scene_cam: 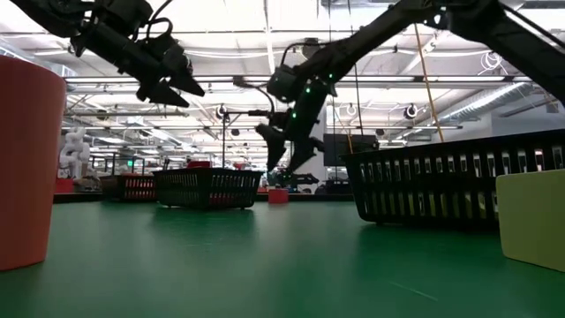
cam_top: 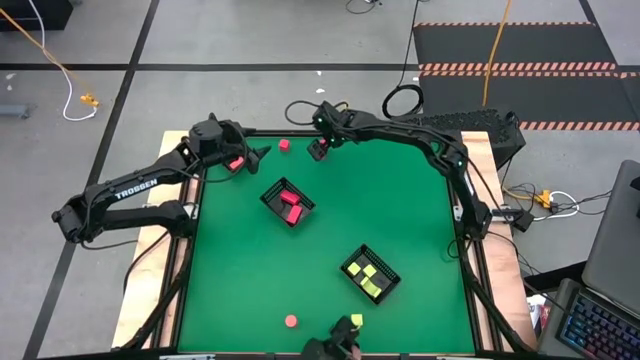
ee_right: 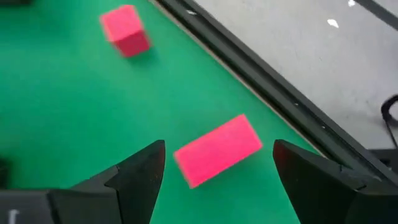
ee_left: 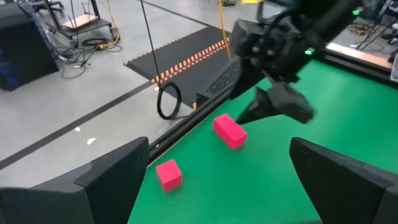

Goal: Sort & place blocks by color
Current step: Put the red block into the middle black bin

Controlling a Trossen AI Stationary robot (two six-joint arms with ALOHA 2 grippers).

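A pink bar block (ee_right: 217,149) lies flat on the green table (cam_top: 400,200) near its far edge, with a small red cube (cam_top: 284,144) to its left. My right gripper (cam_top: 320,147) hangs open just above the bar, one finger on either side of it and apart from it; it also shows in the left wrist view (ee_left: 273,106). My left gripper (cam_top: 258,155) waits open and raised at the far left, facing the cube (ee_left: 168,174) and the bar (ee_left: 229,131). Nothing sits between its fingers.
A black tray (cam_top: 272,190) with red blocks stands left of centre, and a second black tray (cam_top: 388,270) with yellow blocks stands right of centre. A round red block (cam_top: 291,321) and a yellow block (cam_top: 356,321) lie near the front edge. A pink piece (cam_top: 236,162) shows beside my left gripper.
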